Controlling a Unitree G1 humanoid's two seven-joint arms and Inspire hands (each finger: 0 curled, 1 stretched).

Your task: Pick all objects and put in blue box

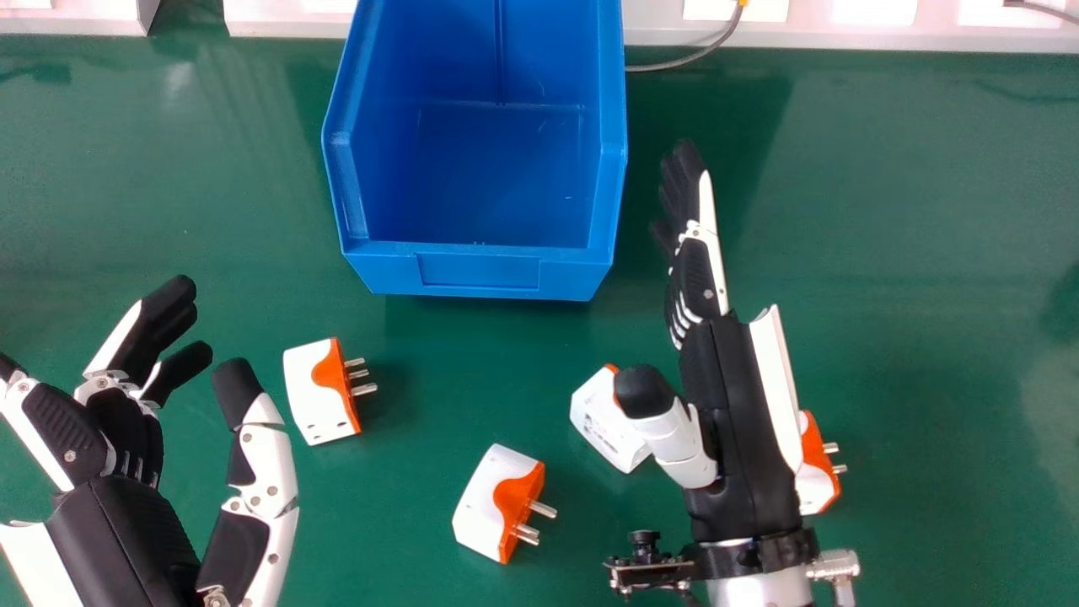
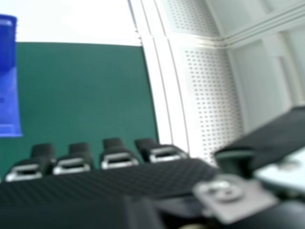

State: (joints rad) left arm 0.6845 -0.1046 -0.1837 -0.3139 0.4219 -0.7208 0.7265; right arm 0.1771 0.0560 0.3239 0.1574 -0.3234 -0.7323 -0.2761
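Green table [image 1: 185,228]; grey cable [image 1: 691,57] behind it, just beside the blue box [image 1: 480,270]. White-and-orange items, four, outside the box: first plug [image 1: 316,392], near the left thumb; second plug [image 1: 497,502], between the hands; third plug [image 1: 603,421], partly covered by the right thumb; fourth plug [image 1: 811,472], partly hidden by the right hand [image 1: 716,396]. Right hand: edge-on, pointing forward, fingers straight, thumb spread, holding nothing. Left hand [image 1: 122,506]: lower left, fingers loosely bent, thumb wide apart, grasping nothing.
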